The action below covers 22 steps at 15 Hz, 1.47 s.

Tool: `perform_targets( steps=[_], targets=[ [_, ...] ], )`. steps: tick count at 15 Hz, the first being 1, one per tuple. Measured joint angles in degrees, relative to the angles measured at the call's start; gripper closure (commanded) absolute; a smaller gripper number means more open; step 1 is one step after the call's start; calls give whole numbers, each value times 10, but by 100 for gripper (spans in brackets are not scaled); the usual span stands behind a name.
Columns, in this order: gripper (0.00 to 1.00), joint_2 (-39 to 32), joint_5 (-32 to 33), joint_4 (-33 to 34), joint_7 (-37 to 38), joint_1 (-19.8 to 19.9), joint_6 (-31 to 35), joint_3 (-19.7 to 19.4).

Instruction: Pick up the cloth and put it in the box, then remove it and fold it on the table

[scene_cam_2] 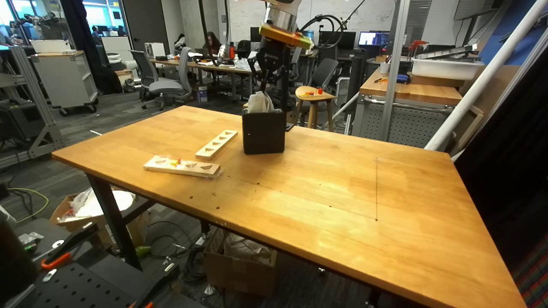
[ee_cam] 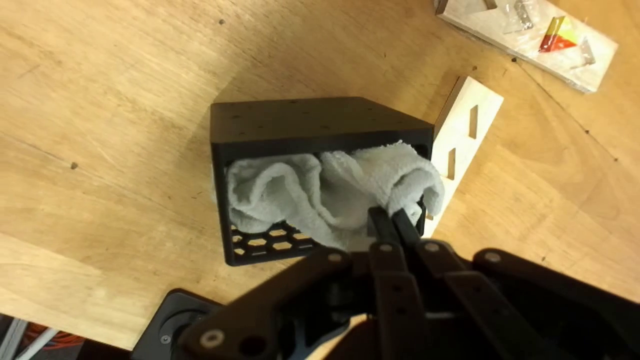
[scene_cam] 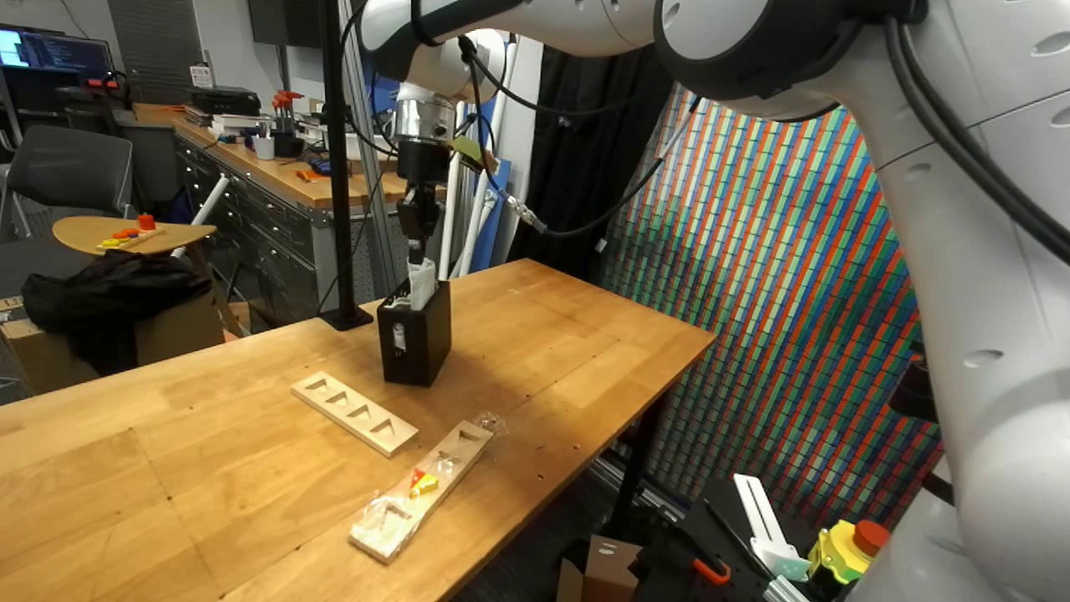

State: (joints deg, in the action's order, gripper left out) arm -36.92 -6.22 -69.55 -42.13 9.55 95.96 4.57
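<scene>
While your pincer (ee_cam: 390,212) hangs above the mouth of the box (ee_cam: 320,120), its two tips are drawn close together with a pinch of the cloth (ee_cam: 325,192) caught between them. You can see most of that cloth bunched inside the box in loose, rolled folds. In both exterior views a peak of it rises over the rim to meet your tips, and in the wrist view one fold laps across the box's edge. Beneath the folds in that same view, you get a glimpse of black panel with hexagonal holes. The box stands upright on the tabletop (scene_cam_2: 342,192), near the foot of the black post (scene_cam: 338,167). Near the box you have a pale slotted board (scene_cam: 347,408) lying flat; a little farther off lies a wrapped slotted board (scene_cam: 405,500), its film clear, with red and yellow pieces (scene_cam: 424,485) on it.
</scene>
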Motion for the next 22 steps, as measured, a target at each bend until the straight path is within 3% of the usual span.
perform_targets(
  steps=[22],
  targets=[
    [98, 44, 9, -16, 5, -1, 0, -2]
  ],
)
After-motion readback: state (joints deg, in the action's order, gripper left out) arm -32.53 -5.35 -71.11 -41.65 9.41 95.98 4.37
